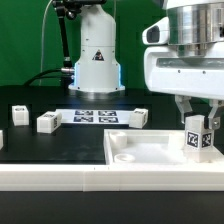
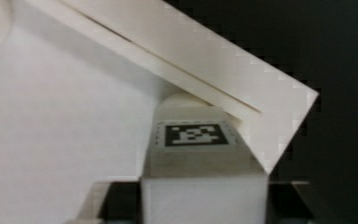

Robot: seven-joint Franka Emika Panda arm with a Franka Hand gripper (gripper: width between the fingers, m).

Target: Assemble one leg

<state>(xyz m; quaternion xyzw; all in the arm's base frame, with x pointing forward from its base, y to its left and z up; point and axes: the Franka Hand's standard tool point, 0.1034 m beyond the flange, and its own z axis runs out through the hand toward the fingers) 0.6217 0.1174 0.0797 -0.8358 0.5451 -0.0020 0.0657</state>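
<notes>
My gripper (image 1: 198,118) is shut on a leg (image 1: 198,138), a small white post with black-and-white tags, and holds it upright over the near right part of the large flat white panel (image 1: 150,150). In the wrist view the leg (image 2: 202,160) fills the space between the dark fingers (image 2: 119,200), above the panel's corner (image 2: 87,110). Whether the leg touches the panel I cannot tell. Four more legs lie on the black table: three at the left and one (image 1: 134,118) at the marker board's right end.
The marker board (image 1: 97,116) lies flat at the table's middle back. A white robot base (image 1: 97,60) stands behind it. A white rail (image 1: 60,175) runs along the table's front edge.
</notes>
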